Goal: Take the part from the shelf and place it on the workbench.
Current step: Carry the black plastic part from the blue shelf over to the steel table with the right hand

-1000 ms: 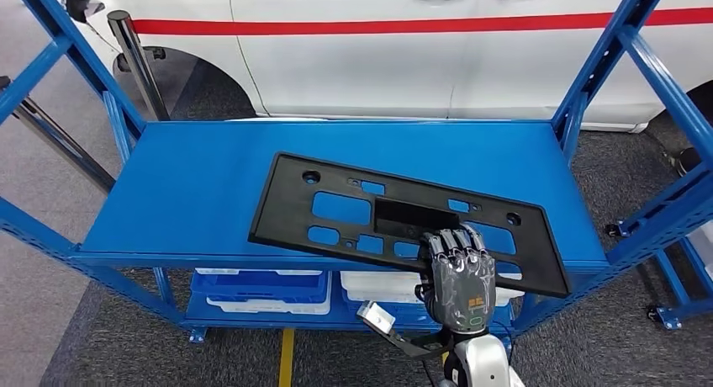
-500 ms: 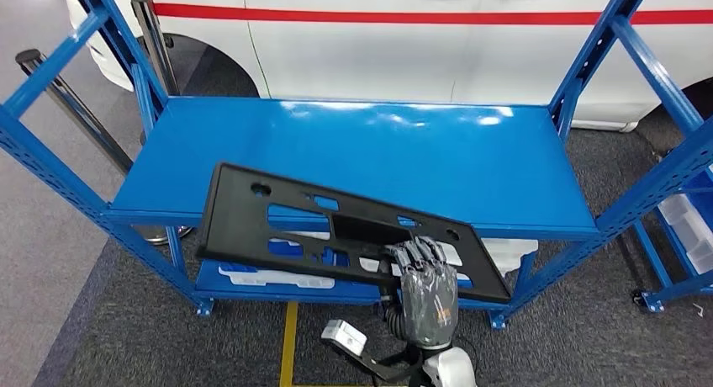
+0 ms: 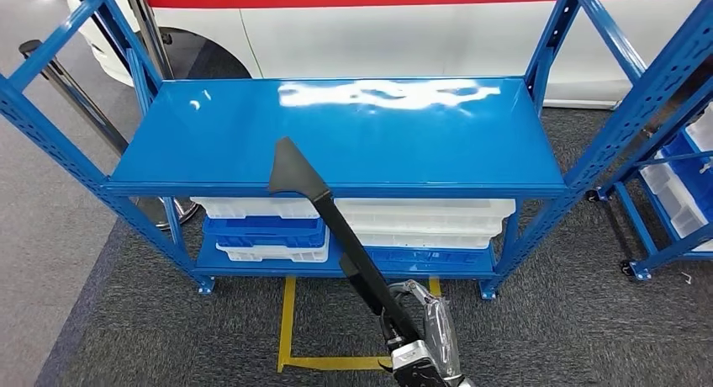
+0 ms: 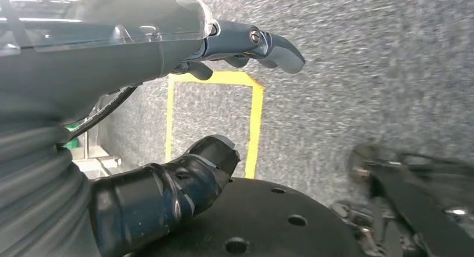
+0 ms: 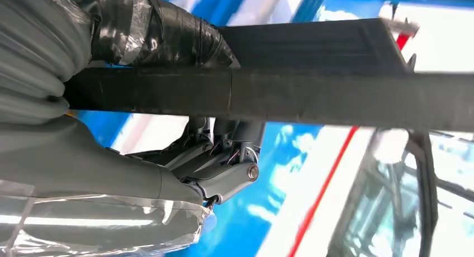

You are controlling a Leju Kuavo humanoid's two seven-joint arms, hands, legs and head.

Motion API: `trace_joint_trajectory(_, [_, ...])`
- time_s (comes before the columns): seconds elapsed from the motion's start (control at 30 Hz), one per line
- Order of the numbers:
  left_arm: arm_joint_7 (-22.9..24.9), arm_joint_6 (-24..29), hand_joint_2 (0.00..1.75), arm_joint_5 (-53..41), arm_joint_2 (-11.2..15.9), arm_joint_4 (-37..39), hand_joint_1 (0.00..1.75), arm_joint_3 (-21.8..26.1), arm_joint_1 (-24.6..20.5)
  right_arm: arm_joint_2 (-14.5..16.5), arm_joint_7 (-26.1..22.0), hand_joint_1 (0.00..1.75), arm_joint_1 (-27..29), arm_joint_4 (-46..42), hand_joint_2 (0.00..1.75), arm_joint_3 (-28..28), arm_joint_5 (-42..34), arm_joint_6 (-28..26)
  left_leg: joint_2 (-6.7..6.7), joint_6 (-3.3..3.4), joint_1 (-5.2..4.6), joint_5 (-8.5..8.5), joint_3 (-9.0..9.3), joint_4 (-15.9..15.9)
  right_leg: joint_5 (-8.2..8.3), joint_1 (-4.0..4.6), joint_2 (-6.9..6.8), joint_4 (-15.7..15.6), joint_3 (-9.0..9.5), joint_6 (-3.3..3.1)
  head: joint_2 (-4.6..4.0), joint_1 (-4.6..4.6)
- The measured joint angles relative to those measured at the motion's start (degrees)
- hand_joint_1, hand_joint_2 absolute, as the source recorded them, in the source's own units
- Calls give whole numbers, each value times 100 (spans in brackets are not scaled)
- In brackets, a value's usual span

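Now the right hand [image 3: 425, 336] grips the part [image 3: 336, 227], a long black plastic panel, near its lower end. Seen from the head, the panel shows edge-on, a thin dark bar running up and to the left from the hand, its broader top corner overlapping the front lip of the shelf [image 3: 336, 130]. It is off the shelf and held in the air in front of the rack. In the right wrist view the thumb [image 5: 162, 31], wrapped in black tape, lies on one side of the panel's edge [image 5: 335, 103] and the darker fingers [image 5: 223, 156] curl under the other.

The left hand [image 4: 184, 117] hangs over grey carpet [image 4: 363, 72]; thumb and fingers are apart and nothing lies between them.

I can read no writing or labels anywhere. Behind the rack stands a white car [image 3: 404, 34] with a red stripe. The blue top deck shines with glare. White and blue bins [image 3: 269, 227] sit on the tier below. A yellow line [image 3: 290, 328] marks the carpet in front of the rack, and open carpet spreads to both sides of it. Another blue rack [image 3: 673, 177] stands to the right, and chrome posts [image 3: 76, 97] lean at the left.
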Motion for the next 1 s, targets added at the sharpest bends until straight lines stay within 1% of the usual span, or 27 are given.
trace_joint_trajectory(0.03, [1, -2, 175, -3, 3, 1, 0, -20, -1, -21, -80, 175, 30, -27, 175, 9, -188, 169, -2, 0, 0, -118, -8, 306, 73, 13, -2, 7, -93, -2, 0, 0])
trace_joint_trajectory(0.07, [3, -5, 175, -5, 5, 1, 0, -37, -1, -41, -157, 175, 59, -47, 175, 17, -375, 342, -4, 8, -1, -93, 34, 495, 143, 24, -4, 16, -187, -2, 0, 0])
trace_joint_trajectory(0.1, [5, -9, 175, -8, 8, 1, 0, -49, -2, -62, -231, 175, 88, -67, 175, 26, -542, 507, -7, 21, -2, 53, 163, 508, 212, 32, -5, 28, -286, 2, 0, -1])
trace_joint_trajectory(0.13, [9, -14, 175, -10, 9, 1, 0, -58, -2, -81, -283, 175, 114, -83, 175, 36, -659, 628, -8, 40, -4, 235, 378, 329, 277, 38, -5, 43, -377, 9, 0, -1])
trace_joint_trajectory(0.17, [14, -20, 175, -11, 10, 1, 0, -66, -2, -97, -313, 175, 136, -98, 175, 44, -722, 693, -12, 64, -7, 355, 675, -15, 336, 40, -5, 56, -453, 20, 0, -1])
trace_joint_trajectory(0.2, [16, -28, 175, -12, 11, 1, 0, -75, -4, -110, -330, 175, 154, -119, 175, 51, -760, 724, -16, 90, -20, 376, 1026, -498, 394, 45, -3, 68, -514, 41, 0, -1])
trace_joint_trajectory(0.23, [19, -39, 175, -13, 11, 1, 0, -83, -7, -120, -337, 175, 165, -140, 175, 55, -782, 734, -19, 111, -32, 317, 1304, -922, 453, 49, -7, 72, -551, 67, 0, 0])
trace_joint_trajectory(0.27, [19, -51, 175, -13, 11, 1, 0, -91, -9, -130, -341, 175, 169, -159, 175, 56, -796, 739, -23, 131, -48, 243, 1486, -1230, 513, 47, -13, 64, -570, 98, 0, 0])
trace_joint_trajectory(0.3, [19, -62, 175, -13, 11, 1, 0, -98, -9, -139, -345, 175, 171, -175, 175, 56, -804, 745, -23, 148, -66, 205, 1563, -1405, 577, 44, -19, 46, -579, 133, 0, 2])
trace_joint_trajectory(0.33, [19, -72, 175, -13, 9, 1, 0, -107, -7, -149, -349, 175, 173, -183, 175, 56, -809, 752, -21, 170, -63, 242, 1538, -1439, 629, 39, -22, 27, -588, 166, 0, 4])
trace_joint_trajectory(0.37, [19, -77, 175, -13, 3, 1, 0, -119, -10, -159, -355, 175, 180, -189, 175, 56, -822, 771, -8, 201, -59, 314, 1492, -1452, 600, 30, -15, 41, -612, 196, 0, 3])
trace_joint_trajectory(0.4, [20, -80, 175, -12, -2, 1, 0, -132, -13, -170, -369, 175, 188, -192, 175, 56, -855, 812, 7, 242, -51, 391, 1432, -1466, 449, 25, -4, 127, -653, 222, 0, 5])
trace_joint_trajectory(0.43, [20, -81, 175, -11, -7, 1, 0, -145, -18, -182, -392, 175, 198, -194, 175, 56, -919, 886, 24, 280, -40, 472, 1357, -1479, 187, 21, 8, 311, -711, 243, 0, 5])
trace_joint_trajectory(0.5, [22, -84, 175, 0, -9, 1, 0, -165, -26, -208, -466, 175, 214, -194, 175, 56, -1112, 1104, 43, 327, -46, 608, 1182, -1461, -430, 7, 20, 937, -829, 277, 0, 5])
trace_joint_trajectory(0.53, [22, -86, 175, 10, -8, 1, 0, -171, -27, -219, -507, 175, 219, -194, 175, 56, -1205, 1224, 47, 328, -50, 676, 1087, -1443, -574, 0, 21, 1277, -862, 295, 0, 4])
trace_joint_trajectory(0.57, [21, -88, 175, 27, -6, 1, 0, -174, -28, -227, -541, 175, 221, -193, 175, 56, -1276, 1332, 51, 322, -53, 744, 981, -1415, -560, -9, 21, 1529, -853, 311, 0, 5])
trace_joint_trajectory(0.6, [16, -91, 175, 46, -4, 1, 0, -175, -28, -231, -569, 175, 219, -192, 175, 56, -1322, 1433, 53, 309, -53, 808, 862, -1374, -415, -21, 20, 1634, -778, 324, 0, 4])
trace_joint_trajectory(0.63, [9, -93, 175, 65, -2, 1, 0, -175, -28, -232, -591, 175, 210, -189, 175, 56, -1351, 1529, 52, 290, -53, 864, 738, -1320, -222, -38, 20, 1550, -610, 334, 0, 4])
trace_joint_trajectory(0.67, [-5, -95, 175, 85, 0, 1, 0, -175, -28, -228, -604, 175, 191, -183, 175, 56, -1369, 1615, 50, 268, -52, 909, 619, -1252, -106, -57, 20, 1264, -342, 339, 0, 3])
trace_joint_trajectory(0.7, [-20, -96, 175, 103, 1, 1, 0, -175, -28, -220, -615, 175, 161, -174, 175, 56, -1385, 1690, 45, 244, -59, 942, 511, -1175, -114, -60, 23, 855, -30, 337, 0, 3])
trace_joint_trajectory(0.73, [-32, -96, 175, 117, 2, 1, 0, -175, -28, -208, -626, 175, 124, -161, 175, 58, -1402, 1753, 40, 215, -66, 972, 433, -1110, -212, -55, 30, 468, 237, 315, 0, 2])
trace_joint_trajectory(0.77, [-43, -96, 175, 130, 2, 1, 0, -175, -27, -195, -636, 175, 85, -148, 175, 60, -1424, 1801, 38, 188, -72, 1006, 383, -1064, -330, -43, 35, 180, 410, 284, 0, 1])
trace_joint_trajectory(0.8, [-47, -96, 175, 140, 3, 1, 0, -175, -25, -182, -646, 175, 51, -133, 175, 63, -1443, 1832, 36, 158, -73, 1048, 353, -1044, -397, -19, 39, 35, 472, 243, 0, 1])
trace_joint_trajectory(0.87, [-52, -95, 175, 150, 10, 6, 0, -175, -15, -163, -661, 175, 2, -102, 175, 69, -1465, 1860, 26, 92, -51, 1082, 308, -1026, -327, -14, 19, 1, 392, 136, 0, 2])
trace_joint_trajectory(0.9, [-54, -95, 175, 154, 15, 9, 0, -175, -10, -153, -663, 175, -14, -89, 175, 72, -1469, 1866, 17, 56, -38, 965, 265, -955, -262, -14, 3, -3, 327, 80, 0, 2])
trace_joint_trajectory(0.93, [-55, -94, 175, 156, 19, 13, 0, -175, -8, -144, -664, 175, -28, -80, 175, 74, -1472, 1872, 10, 22, -28, 742, 204, -799, -189, -19, -13, -10, 248, 33, 0, 0])
trace_joint_trajectory(1.0, [-56, -94, 175, 159, 23, 14, 0, -175, -10, -126, -666, 175, -43, -68, 175, 79, -1475, 1885, 4, -27, -18, 129, 68, -195, -42, -8, -26, -6, 69, -13, 0, -3])
